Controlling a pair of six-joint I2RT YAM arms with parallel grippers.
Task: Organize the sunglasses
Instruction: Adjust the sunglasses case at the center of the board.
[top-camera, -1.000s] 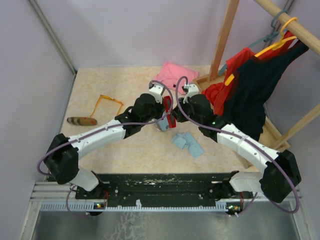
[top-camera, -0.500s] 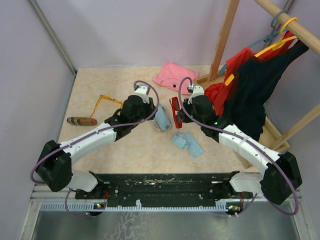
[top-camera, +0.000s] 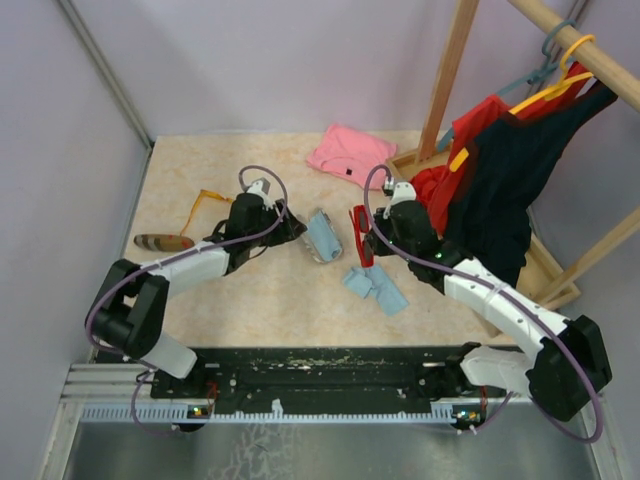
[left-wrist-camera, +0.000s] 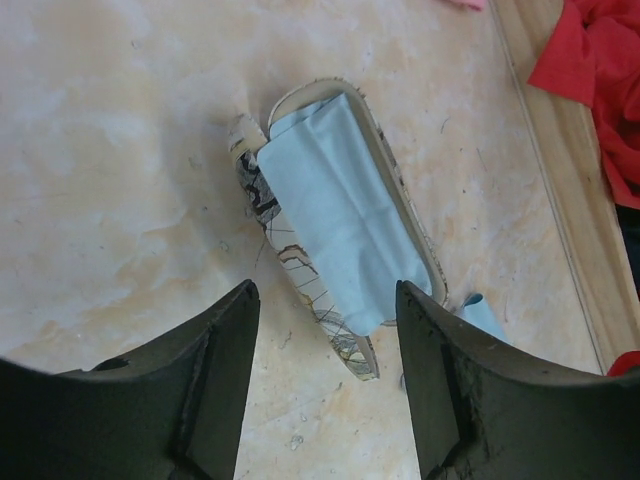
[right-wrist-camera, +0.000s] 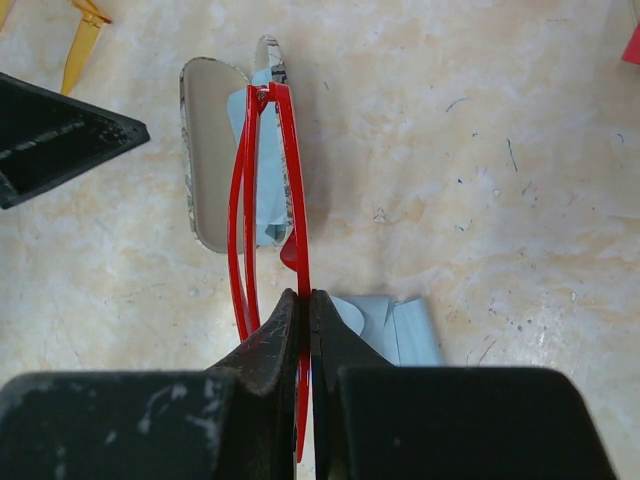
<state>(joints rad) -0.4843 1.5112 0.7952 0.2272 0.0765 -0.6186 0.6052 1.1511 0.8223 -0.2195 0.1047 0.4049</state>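
The red sunglasses (top-camera: 358, 236) hang folded above the table, pinched by their frame in my shut right gripper (top-camera: 368, 240). In the right wrist view the red sunglasses (right-wrist-camera: 268, 200) run out from the right gripper (right-wrist-camera: 304, 298), over a grey-patterned case (right-wrist-camera: 205, 150). That case (top-camera: 322, 237) lies open with a light blue cloth (left-wrist-camera: 340, 205) in it. My left gripper (top-camera: 292, 230) stands open and empty just left of the case (left-wrist-camera: 300, 270), as the left wrist view shows between the left gripper's (left-wrist-camera: 325, 298) fingers. The orange sunglasses (top-camera: 206, 196) lie at the left, partly behind the left arm.
A brown case (top-camera: 163, 242) lies at the far left. Folded light blue cloths (top-camera: 377, 287) sit near the right gripper. A pink cloth (top-camera: 350, 155) lies at the back. A wooden rack (top-camera: 448, 80) with hanging clothes (top-camera: 500, 170) fills the right side.
The left gripper opened and drew back to the left. The right gripper kept hold of the red sunglasses and shifted slightly right.
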